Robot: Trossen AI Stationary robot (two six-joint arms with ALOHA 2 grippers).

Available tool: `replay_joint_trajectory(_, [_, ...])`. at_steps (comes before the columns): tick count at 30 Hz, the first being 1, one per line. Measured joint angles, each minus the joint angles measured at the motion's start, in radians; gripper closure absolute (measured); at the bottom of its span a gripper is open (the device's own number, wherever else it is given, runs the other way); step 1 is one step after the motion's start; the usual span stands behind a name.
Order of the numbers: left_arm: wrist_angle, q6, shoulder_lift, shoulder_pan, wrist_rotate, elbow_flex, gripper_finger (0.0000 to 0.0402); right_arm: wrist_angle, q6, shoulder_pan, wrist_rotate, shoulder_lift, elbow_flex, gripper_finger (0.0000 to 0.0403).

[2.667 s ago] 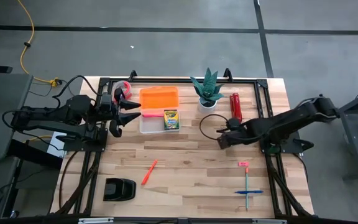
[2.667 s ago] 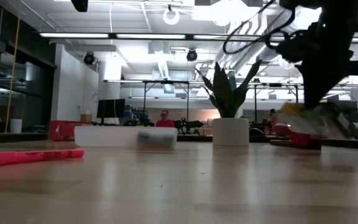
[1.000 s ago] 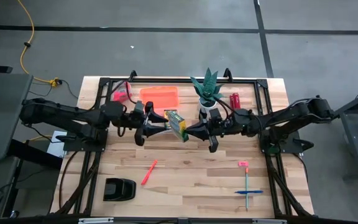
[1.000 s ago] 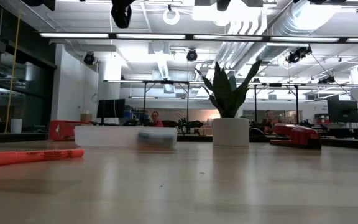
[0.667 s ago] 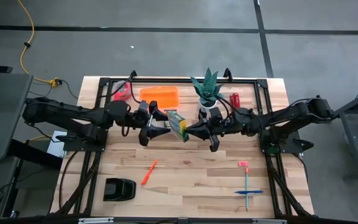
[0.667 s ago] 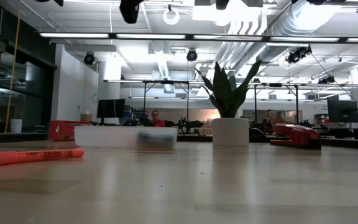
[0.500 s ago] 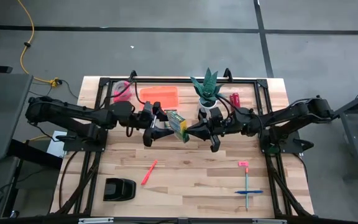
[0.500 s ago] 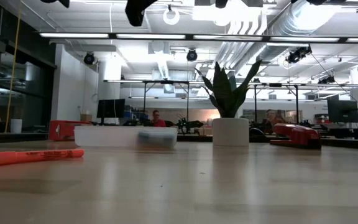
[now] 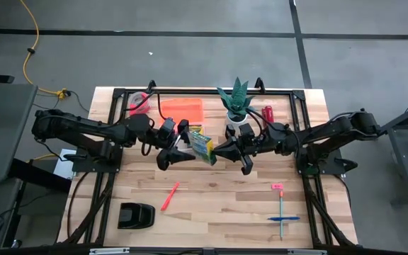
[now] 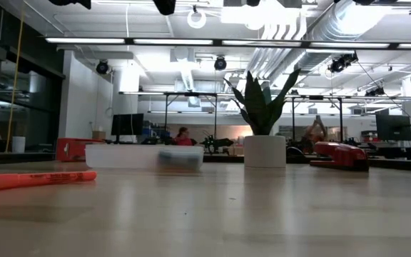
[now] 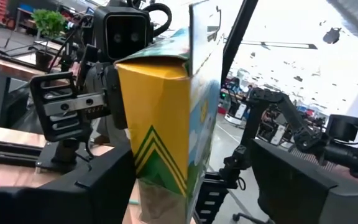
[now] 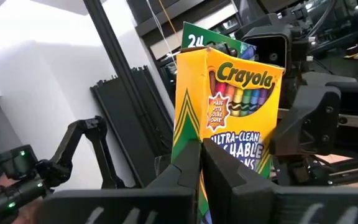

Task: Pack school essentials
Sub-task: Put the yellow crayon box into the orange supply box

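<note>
1. Near table edge: a squat black object; at the right, a blue pen lying across a teal pencil, with a tiny pink eraser just beyond them.
2. Slightly farther, left of centre: a thin orange-red marker lying flat on the light wooden table.
3. Mid-table, raised in the air: a yellow-and-green cardboard crayon box. The right gripper is clamped on it, fingers pressed to its printed face. The left gripper has its jaws spread, one on each side of the box.
4. Far edge: an orange-lidded clear plastic case, a potted green plant, a red stapler.
</note>
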Motion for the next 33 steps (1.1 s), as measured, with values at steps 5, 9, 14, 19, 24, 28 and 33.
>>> replay_joint_trajectory(5, [0.000,0.000,0.000,0.000,-0.002,0.000,0.0165,0.000,0.000,0.000,0.000,0.000,0.000,0.0403])
replay_joint_trajectory(9, [0.000,0.015,0.000,0.000,-0.003,0.000,0.0222,0.000,0.000,0.000,0.000,0.000,0.000,0.0403])
replay_joint_trajectory(14, [0.000,0.025,0.000,0.000,-0.009,0.000,0.0289,0.000,-0.001,0.000,0.000,0.000,0.000,0.0403])
replay_joint_trajectory(19, [0.002,0.043,0.000,-0.001,-0.006,0.000,0.0325,-0.001,-0.002,0.000,-0.004,0.000,0.000,0.0403])
replay_joint_trajectory(24, [0.002,0.065,0.000,-0.001,-0.006,0.000,0.0332,-0.001,0.018,0.000,-0.004,0.000,0.000,0.0402])
replay_joint_trajectory(28, [0.002,0.064,-0.001,0.006,0.003,0.000,0.0332,-0.023,0.093,-0.001,-0.002,-0.014,0.000,0.0385])
replay_joint_trajectory(33, [-0.024,0.053,-0.009,0.040,0.024,0.000,0.0332,-0.116,0.088,-0.004,0.051,-0.085,0.001,0.0305])
